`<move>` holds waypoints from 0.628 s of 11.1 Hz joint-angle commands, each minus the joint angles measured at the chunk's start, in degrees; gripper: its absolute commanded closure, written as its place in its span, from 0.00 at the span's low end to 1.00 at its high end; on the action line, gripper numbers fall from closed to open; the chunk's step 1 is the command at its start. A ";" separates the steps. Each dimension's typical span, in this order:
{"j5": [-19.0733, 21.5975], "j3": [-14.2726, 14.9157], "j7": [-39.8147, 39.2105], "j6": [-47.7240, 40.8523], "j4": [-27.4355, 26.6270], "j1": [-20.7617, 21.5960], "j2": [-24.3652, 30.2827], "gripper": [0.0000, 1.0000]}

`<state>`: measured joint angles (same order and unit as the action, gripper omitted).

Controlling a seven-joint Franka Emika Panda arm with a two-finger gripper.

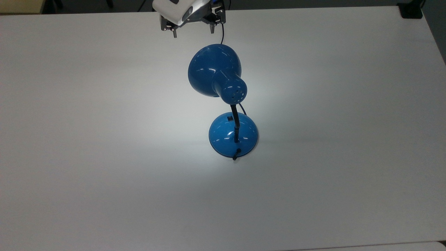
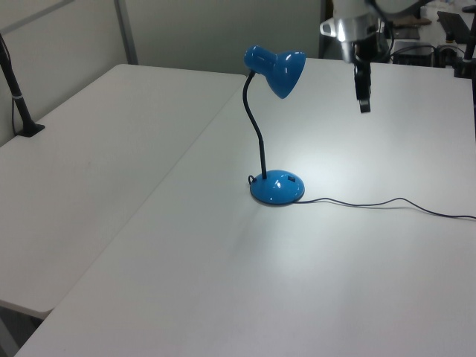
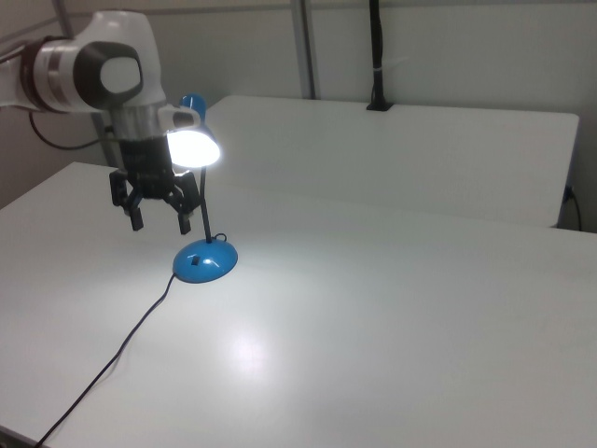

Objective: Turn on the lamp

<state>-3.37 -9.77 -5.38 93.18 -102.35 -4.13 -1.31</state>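
The blue lamp stands on the white table (image 1: 104, 157) and is lit; its bulb glows in the shade (image 3: 193, 147) and throws a bright patch on the tabletop. In the top view its bell shade (image 1: 214, 71) hangs over the domed base (image 1: 233, 136), with the small black switch (image 1: 230, 118) on the base's far side. My gripper (image 1: 192, 30) is open and empty, well above the table beyond the shade. In the right view my gripper (image 3: 160, 221) hangs to the left of the gooseneck, above the base (image 3: 205, 261). In the left view my gripper (image 2: 364, 93) is right of the shade (image 2: 277, 67).
The lamp's black cord (image 2: 372, 204) trails over the table toward the left view's right edge. A second white table (image 2: 89, 149) adjoins on the left view's left, with a black clamped pole (image 2: 18, 97) at its edge.
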 commanded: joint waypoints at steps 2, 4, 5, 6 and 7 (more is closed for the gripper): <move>7.22 5.71 -0.33 9.01 2.68 -1.05 1.66 0.00; 7.15 5.90 0.29 9.30 4.96 -3.68 1.31 0.00; 6.89 6.08 0.29 8.78 6.45 -3.78 1.22 0.00; 6.71 6.17 0.29 8.77 6.64 -3.78 1.22 0.00; 6.62 6.17 0.29 8.77 6.64 -3.78 1.22 0.00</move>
